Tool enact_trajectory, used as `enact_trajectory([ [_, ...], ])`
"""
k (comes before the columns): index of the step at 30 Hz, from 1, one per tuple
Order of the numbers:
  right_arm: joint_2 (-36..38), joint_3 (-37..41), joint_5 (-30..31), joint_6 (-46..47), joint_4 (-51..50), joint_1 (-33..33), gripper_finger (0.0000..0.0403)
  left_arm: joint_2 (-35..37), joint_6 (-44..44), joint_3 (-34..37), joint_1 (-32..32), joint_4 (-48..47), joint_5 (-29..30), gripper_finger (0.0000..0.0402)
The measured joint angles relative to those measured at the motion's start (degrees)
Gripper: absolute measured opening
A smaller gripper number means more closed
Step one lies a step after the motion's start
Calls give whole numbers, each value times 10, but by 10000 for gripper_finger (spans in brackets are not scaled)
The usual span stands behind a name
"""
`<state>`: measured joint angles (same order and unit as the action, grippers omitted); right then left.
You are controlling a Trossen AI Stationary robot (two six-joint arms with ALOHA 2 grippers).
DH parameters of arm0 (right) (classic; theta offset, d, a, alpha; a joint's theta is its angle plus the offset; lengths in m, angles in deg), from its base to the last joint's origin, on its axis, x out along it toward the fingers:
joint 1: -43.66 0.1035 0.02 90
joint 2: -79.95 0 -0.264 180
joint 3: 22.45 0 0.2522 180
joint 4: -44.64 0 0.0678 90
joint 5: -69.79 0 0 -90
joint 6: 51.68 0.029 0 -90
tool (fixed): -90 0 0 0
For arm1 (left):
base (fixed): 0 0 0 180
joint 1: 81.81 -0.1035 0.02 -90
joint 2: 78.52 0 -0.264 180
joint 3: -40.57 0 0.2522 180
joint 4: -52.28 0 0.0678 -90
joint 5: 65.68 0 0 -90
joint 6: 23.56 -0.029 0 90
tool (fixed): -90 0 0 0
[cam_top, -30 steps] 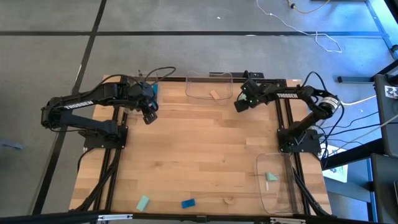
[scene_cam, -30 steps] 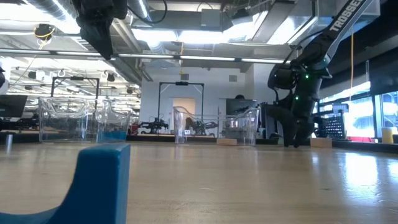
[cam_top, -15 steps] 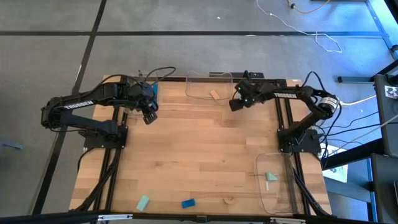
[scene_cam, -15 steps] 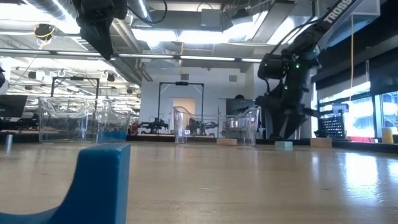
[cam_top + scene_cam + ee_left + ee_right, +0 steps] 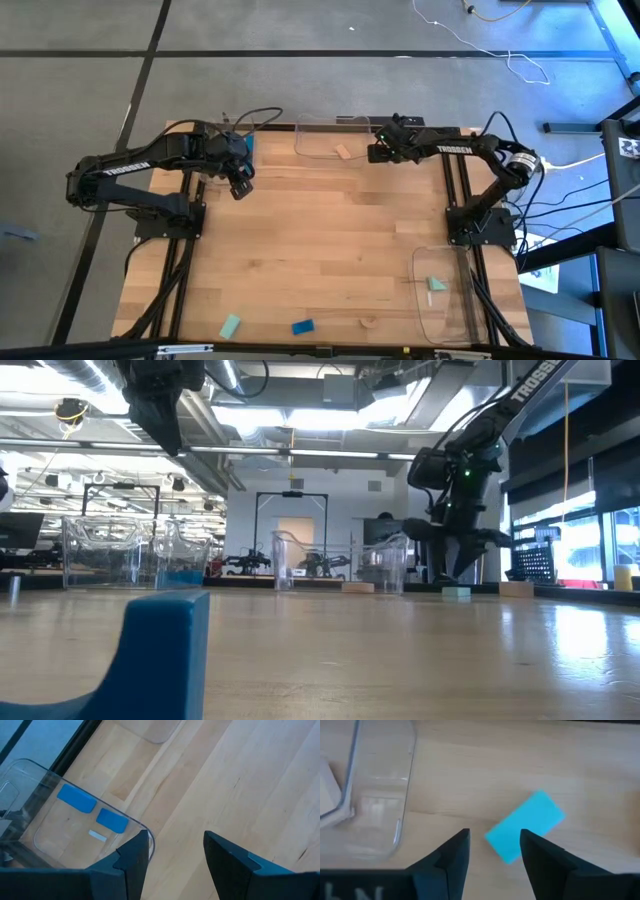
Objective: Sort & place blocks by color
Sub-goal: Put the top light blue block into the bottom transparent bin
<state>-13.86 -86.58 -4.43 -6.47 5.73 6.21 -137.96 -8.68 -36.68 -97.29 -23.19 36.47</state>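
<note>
- Mint-green block [image 5: 525,826] is seen lying flat on the wood of the table [image 5: 320,250] just ahead of the right gripper [image 5: 492,845], skewed across the gap between its fingers; in the high view that gripper [image 5: 378,152] is placed at the upper centre-right, just beside the clear tray [image 5: 335,138] that holds 1 tan block [image 5: 344,152].
- Right fingers are spread, with nothing between them; the block is not yet gripped.
- For a clean pick, it is judged that the wrist should be turned so the fingers meet the block's 2 long sides, the gripper centred over it, then lowered until the tips sit close to the table before closing.
- Care is advised near the clear tray's wall [image 5: 402,795], which could be nudged on the way down.
- Once lifted, the block would best be carried to the tray at the lower right [image 5: 445,295], where 1 mint block [image 5: 437,284] already lies.
- Right arm is stretched along the top edge of the table, elbow to the right, wrist tilted down.
- Left gripper [image 5: 240,187] is held waiting at the upper left beside its tray [image 5: 50,827], which holds 2 blue blocks [image 5: 76,799]; its fingers are partly open and empty.
- 3 blocks lie loose along the bottom edge: mint [image 5: 230,325], blue [image 5: 302,326] and tan [image 5: 369,322].
</note>
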Motion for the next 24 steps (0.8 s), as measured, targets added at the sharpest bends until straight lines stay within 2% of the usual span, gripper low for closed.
enact_trajectory([
  [4, -19, 0, -19, -1, 32, 0, 174, 0, 0, 0, 0, 0, 0, 181],
  [18, -9, 2, -16, -14, 33, 0, 174, 0, 0, 0, 0, 0, 0, 181],
  [24, 32, 4, 38, -25, 10, 0, 174, 0, 0, 0, 0, 0, 0, 181],
])
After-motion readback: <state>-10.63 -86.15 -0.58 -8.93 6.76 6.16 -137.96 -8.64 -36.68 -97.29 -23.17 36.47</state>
